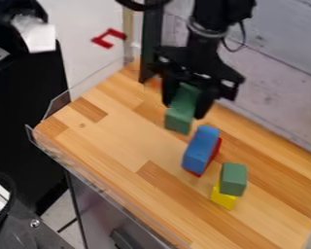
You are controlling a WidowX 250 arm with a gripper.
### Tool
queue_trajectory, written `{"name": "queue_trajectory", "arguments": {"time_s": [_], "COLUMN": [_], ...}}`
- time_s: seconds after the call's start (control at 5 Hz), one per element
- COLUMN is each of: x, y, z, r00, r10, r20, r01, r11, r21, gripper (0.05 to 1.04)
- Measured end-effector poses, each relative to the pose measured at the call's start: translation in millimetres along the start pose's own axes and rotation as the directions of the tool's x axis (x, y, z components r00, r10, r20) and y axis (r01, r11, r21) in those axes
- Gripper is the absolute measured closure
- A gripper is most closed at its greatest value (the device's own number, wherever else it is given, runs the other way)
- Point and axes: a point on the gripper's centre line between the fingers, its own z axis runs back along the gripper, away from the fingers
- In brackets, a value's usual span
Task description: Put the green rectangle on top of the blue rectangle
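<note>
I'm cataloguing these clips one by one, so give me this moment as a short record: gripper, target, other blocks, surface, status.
gripper: closed on green rectangle
gripper point: gripper above the wooden tabletop
held: green rectangle
target: blue rectangle, atop a red block
other blocks: shorter green block on a yellow block
status: green rectangle not yet on blue rectangle

Green cube (233,179), yellow block (223,199), red block (216,149)

Pale wood tabletop (122,141), smooth; green cube (233,179) looks matt.
</note>
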Motion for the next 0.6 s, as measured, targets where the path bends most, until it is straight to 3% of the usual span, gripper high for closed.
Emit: {"name": "queue_trajectory", "arguments": {"time_s": [0.4,0.6], "x": [5.2,2.0], "y": [-23.3,-26.4], "z": [-10.9,-18.9], "r00": [0.984,0.984], "r10": [-0.173,-0.167], "r20": [-0.036,-0.068], "r01": [0.172,0.166], "r11": [0.985,0.986], "r21": [-0.008,-0.019], "gripper": [0.499,0.499]}}
